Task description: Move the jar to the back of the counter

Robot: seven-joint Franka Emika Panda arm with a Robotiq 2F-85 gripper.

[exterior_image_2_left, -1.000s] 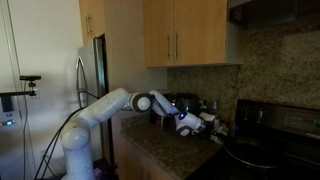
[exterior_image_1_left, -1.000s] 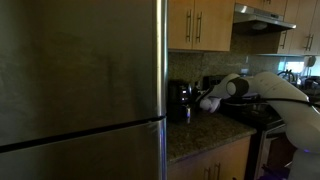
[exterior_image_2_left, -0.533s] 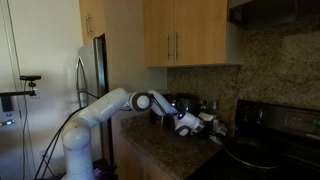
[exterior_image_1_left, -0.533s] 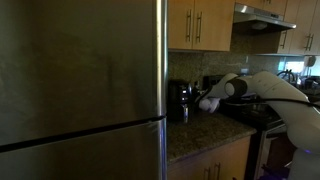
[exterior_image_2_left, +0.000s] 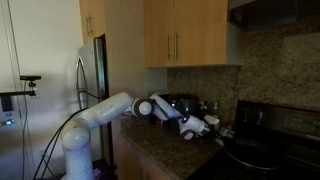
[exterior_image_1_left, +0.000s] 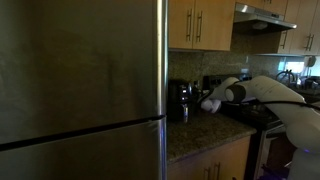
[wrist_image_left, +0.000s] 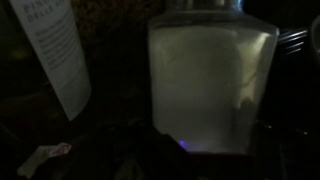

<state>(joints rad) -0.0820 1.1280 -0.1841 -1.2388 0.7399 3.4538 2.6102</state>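
The jar (wrist_image_left: 210,80) fills the middle of the wrist view. It is whitish, cloudy and upright, with darkness all around it. Just beside it on the left is a white printed label (wrist_image_left: 62,55) on something dark, and the print is too blurred to read. No fingers can be made out in that dim picture, so I cannot tell whether the claw is clenched on the jar or released.

In both exterior views the jar cannot be told apart from the white gripper (exterior_image_1_left: 207,103) (exterior_image_2_left: 204,124). The gripper hangs low over the counter (exterior_image_1_left: 200,140) (exterior_image_2_left: 158,150), between the black coffee maker (exterior_image_1_left: 178,100) and the stove top (exterior_image_2_left: 262,150).

Against the pictures from 0.5 s ago, the arm (exterior_image_2_left: 110,108) has moved a little. Its elbow sits lower, and the gripper lies slightly nearer the stove top and farther from the coffee maker. Over the 1 s shown the shift is small. The refrigerator (exterior_image_1_left: 80,90) and the wooden cabinets (exterior_image_2_left: 185,35) stand as before.
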